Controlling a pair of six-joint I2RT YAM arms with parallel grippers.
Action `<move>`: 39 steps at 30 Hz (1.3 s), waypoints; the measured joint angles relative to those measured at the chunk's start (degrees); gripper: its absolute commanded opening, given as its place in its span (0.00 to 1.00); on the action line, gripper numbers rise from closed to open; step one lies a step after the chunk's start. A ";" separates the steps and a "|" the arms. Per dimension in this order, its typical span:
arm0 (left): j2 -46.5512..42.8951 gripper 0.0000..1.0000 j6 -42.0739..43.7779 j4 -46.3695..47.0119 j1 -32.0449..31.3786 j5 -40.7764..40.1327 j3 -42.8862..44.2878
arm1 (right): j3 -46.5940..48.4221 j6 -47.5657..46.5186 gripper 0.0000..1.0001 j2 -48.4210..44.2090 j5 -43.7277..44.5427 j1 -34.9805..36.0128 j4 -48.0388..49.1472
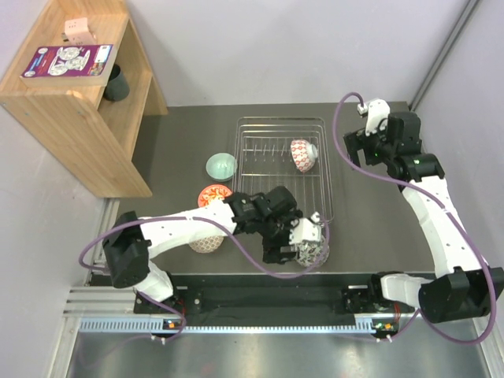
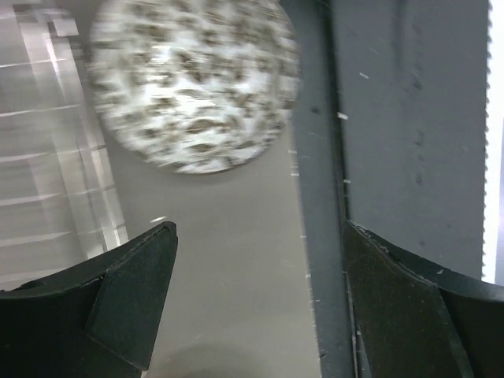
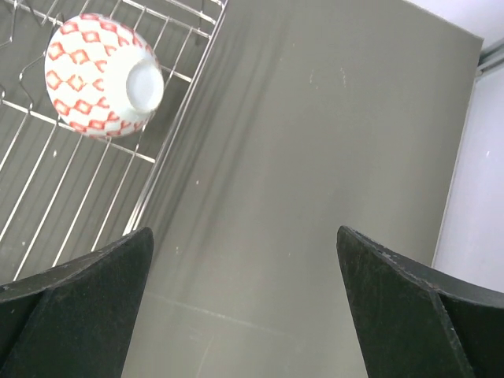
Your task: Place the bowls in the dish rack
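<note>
The silver wire dish rack [image 1: 268, 169] stands mid-table. One white bowl with a red-brown mesh pattern [image 1: 303, 155] leans in it, also in the right wrist view [image 3: 102, 75]. The mint green bowl [image 1: 221, 165] and the red-orange floral bowl [image 1: 213, 194] sit left of the rack. A white and red-brown patterned bowl [image 1: 206, 243] is partly hidden under my left arm. The grey-white bowl [image 1: 315, 253] lies upside down by the rack's near right corner, blurred in the left wrist view [image 2: 193, 83]. My left gripper [image 1: 290, 252] [image 2: 260, 230] is open and empty just short of it. My right gripper [image 1: 357, 147] [image 3: 244, 233] is open and empty, right of the rack.
A wooden shelf unit [image 1: 71, 94] stands at the back left with a dark cup [image 1: 116, 83] inside and a leaflet [image 1: 67, 60] on top. The table's near edge [image 2: 319, 260] runs close to the grey-white bowl. A wall [image 1: 465, 87] closes the right side.
</note>
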 measured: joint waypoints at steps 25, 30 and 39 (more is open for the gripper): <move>12.33 0.82 -2.12 2.62 -4.11 -1.79 -1.40 | -2.29 -0.46 0.99 -1.53 -2.80 -0.37 -0.22; 10.12 0.82 -2.25 2.23 -4.11 -1.77 -1.40 | -2.45 -0.44 1.00 -1.66 -3.04 -0.37 -0.24; 9.07 0.84 -6.69 2.38 -2.47 -5.97 -1.14 | -2.45 -0.13 0.99 -1.70 -3.37 -0.39 -0.24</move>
